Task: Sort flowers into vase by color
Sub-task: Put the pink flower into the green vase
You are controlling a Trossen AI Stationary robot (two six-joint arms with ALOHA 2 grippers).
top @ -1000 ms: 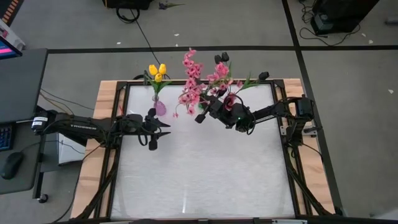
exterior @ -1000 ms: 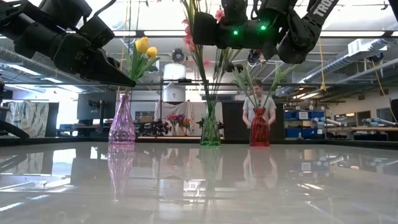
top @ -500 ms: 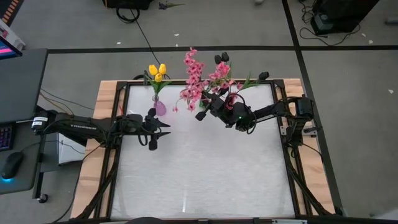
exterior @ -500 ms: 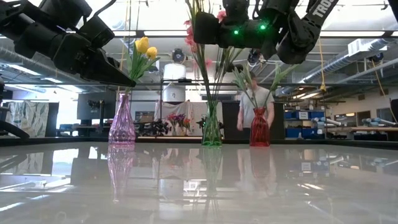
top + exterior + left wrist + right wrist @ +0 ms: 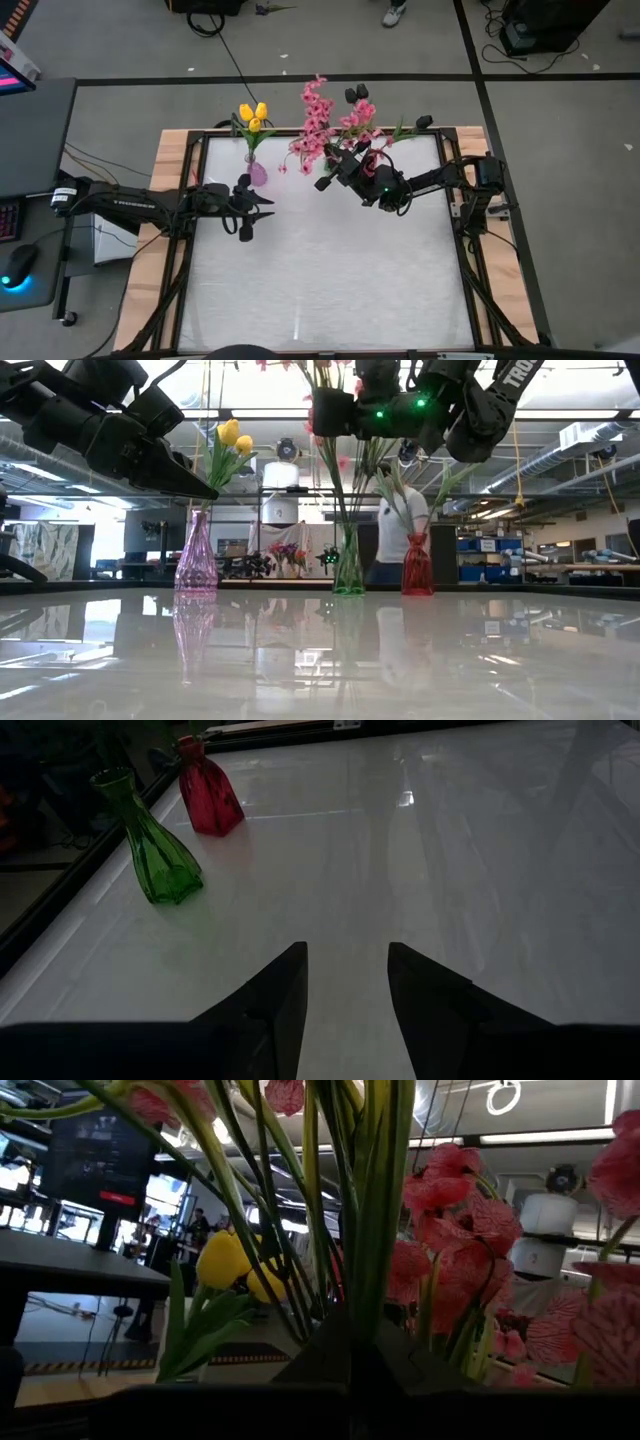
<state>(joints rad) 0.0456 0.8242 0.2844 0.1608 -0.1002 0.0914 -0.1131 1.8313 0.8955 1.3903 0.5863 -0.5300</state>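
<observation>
My right gripper (image 5: 323, 183) hangs over the table's far middle, shut on a bundle of pink blossom sprays (image 5: 316, 118). Their stems (image 5: 340, 490) run down into a green vase (image 5: 348, 565). Yellow tulips (image 5: 253, 114) stand in a purple vase (image 5: 196, 555) at the far left. A red vase (image 5: 417, 565), right of the green one, holds green stems with dark tulips (image 5: 356, 93). My left gripper (image 5: 264, 207) waits open above the table's left part, with nothing between its fingers (image 5: 345, 990). My right gripper pinches several green stems (image 5: 362, 1280) together between its two fingers, well above the green vase's mouth. The fingers come from the table's right and slant upward, lying across the stems. The blossoms stand above the fingers, and the stems' lower ends are in the vase.
The white tabletop (image 5: 320, 280) has a dark frame (image 5: 195, 190) around it. The three vases stand in a row near the far edge. A person (image 5: 400, 520) moves in the room behind the red vase. A desk (image 5: 30, 180) stands left of the table.
My right gripper has moved a little at the same height, shifting the pink sprays slightly toward the right. The green vase, with the stems in it, has shifted a little toward the table's right, closer to the red vase. The person behind the table has walked on.
</observation>
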